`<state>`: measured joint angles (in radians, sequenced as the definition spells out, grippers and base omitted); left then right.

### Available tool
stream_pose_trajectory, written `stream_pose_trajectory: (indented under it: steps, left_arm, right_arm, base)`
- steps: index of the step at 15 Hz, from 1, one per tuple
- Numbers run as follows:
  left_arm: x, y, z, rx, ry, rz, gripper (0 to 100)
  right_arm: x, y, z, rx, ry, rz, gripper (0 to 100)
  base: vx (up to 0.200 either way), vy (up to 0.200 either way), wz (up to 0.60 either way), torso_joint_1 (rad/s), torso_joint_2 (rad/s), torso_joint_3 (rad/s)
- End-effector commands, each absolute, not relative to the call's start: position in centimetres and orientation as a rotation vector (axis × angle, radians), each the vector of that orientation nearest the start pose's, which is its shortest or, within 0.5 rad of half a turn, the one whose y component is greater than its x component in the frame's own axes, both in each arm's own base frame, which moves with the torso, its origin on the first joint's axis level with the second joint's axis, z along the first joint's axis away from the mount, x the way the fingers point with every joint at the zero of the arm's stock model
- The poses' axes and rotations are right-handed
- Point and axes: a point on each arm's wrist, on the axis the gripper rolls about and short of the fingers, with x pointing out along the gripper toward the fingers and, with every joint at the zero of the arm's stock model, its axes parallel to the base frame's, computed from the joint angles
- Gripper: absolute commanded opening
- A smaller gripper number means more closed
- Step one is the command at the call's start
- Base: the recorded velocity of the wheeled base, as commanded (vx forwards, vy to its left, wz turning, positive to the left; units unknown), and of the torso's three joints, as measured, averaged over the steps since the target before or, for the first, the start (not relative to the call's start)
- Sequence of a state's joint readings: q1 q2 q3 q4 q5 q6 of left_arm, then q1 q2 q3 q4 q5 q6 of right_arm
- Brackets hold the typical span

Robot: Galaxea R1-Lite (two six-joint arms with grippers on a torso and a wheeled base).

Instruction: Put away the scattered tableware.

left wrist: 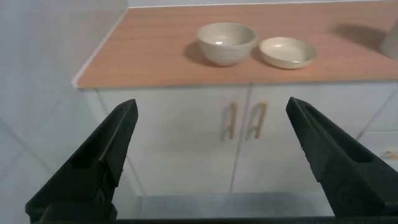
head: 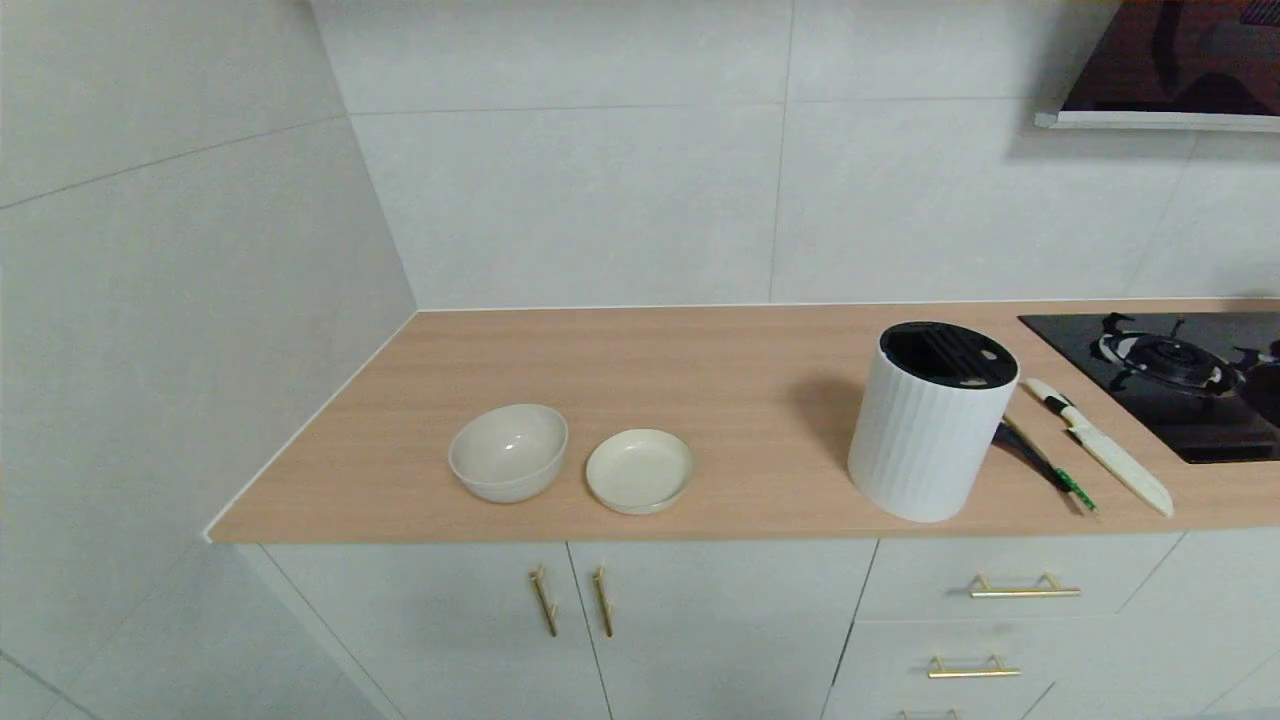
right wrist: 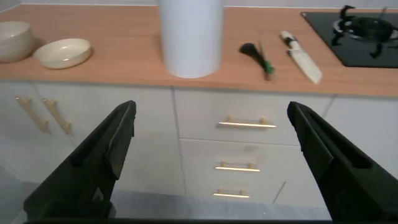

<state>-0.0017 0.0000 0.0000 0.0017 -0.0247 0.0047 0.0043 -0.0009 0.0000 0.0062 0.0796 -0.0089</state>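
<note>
Wrist views: we see our left gripper [left wrist: 211,103] spread wide, empty, facing the cabinet doors [left wrist: 245,140] | right gripper [right wrist: 211,106] likewise spread and empty, facing the drawers [right wrist: 249,155] | bowl [left wrist: 226,42] and dish [left wrist: 287,51] side by side on the counter [head: 700,370] | white holder [right wrist: 190,37] upright to their right, black utensil [right wrist: 258,56] and knife [right wrist: 300,56] lying beyond it

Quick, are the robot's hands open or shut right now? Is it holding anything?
Left end effector: open, holding nothing.
Right end effector: open, holding nothing.
</note>
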Motion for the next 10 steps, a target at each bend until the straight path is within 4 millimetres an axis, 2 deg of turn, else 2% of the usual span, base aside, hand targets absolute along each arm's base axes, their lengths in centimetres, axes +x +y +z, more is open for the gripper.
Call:
stream_pose_trajectory:
  steps: [1, 8, 10]
  left_arm:
    - [-2.28, -0.05, 7.53, 0.005, 0.001, -0.026, 100]
    - [-2.28, -0.05, 7.53, 0.005, 0.001, -0.025, 100]
    - [-2.28, -0.05, 7.53, 0.005, 0.001, -0.026, 100]
  right_arm:
    - [-2.29, 0.17, 7.49, -0.009, 0.006, 0.084, 100]
    - [-2.29, 0.17, 7.49, -0.009, 0.006, 0.083, 100]
    - [-2.29, 0.17, 7.49, -0.009, 0.006, 0.084, 100]
  base:
    - [0.000, 0.200, 0.00, 0.002, 0.00, 0.002]
    - [0.000, 0.200, 0.00, 0.000, 0.00, 0.003]
    - [0.000, 0.000, 0.00, 0.000, 0.00, 0.000]
